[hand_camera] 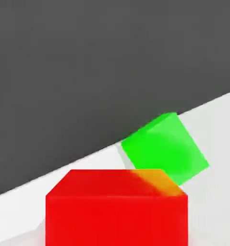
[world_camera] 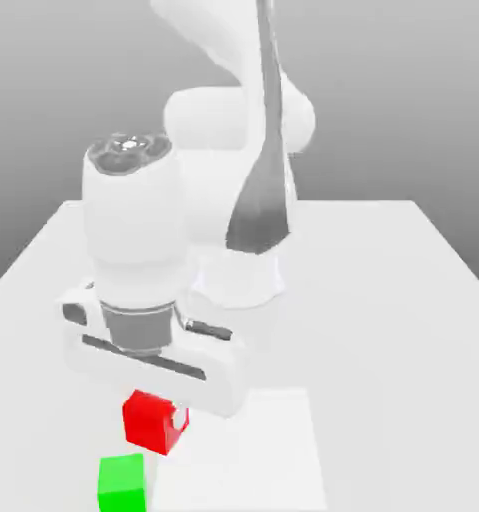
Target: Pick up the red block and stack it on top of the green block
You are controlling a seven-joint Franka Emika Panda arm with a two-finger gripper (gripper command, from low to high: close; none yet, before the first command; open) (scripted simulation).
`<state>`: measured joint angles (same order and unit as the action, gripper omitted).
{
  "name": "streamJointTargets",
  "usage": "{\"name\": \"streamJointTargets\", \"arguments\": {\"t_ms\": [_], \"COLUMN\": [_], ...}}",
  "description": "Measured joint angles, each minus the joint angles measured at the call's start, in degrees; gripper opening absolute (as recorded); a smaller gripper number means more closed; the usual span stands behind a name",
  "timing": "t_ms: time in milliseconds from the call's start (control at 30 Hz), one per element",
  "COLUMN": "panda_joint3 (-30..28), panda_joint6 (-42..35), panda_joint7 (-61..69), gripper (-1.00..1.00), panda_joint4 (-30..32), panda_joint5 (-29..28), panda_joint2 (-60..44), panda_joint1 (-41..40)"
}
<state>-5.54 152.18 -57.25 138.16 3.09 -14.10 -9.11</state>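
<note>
green cube (world_camera: 122, 484) sits nearest; the gripper (world_camera: 157, 418), closed to cube width, grips the red cube (world_camera: 146, 424), probably light and stiff, best held mid-side.

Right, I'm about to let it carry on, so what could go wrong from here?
The red block is at the gripper but not over the green block, so releasing now would likely miss the stack. The two blocks look turned differently in the hand view, so the red one might land askew. The green block sits near the table's edge; a bump could push it off.
</note>
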Motion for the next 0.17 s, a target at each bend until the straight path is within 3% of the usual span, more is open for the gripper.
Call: {"name": "streamJointTargets", "arguments": {"t_ms": [33, 67, 167], "panda_joint3": [-0.08, -0.05, -0.05], "panda_joint6": [1.70, 3.08, 3.08], "panda_joint7": [0.35, 0.66, 0.66], "gripper": [-1.00, 1.00, 1.00], "panda_joint4": [-0.30, -0.48, -0.48], "panda_joint5": [0.62, 1.10, 1.10], "panda_joint2": [-2.05, -3.63, -3.63], "panda_joint1": [-0.14, -0.25, -0.25]}}
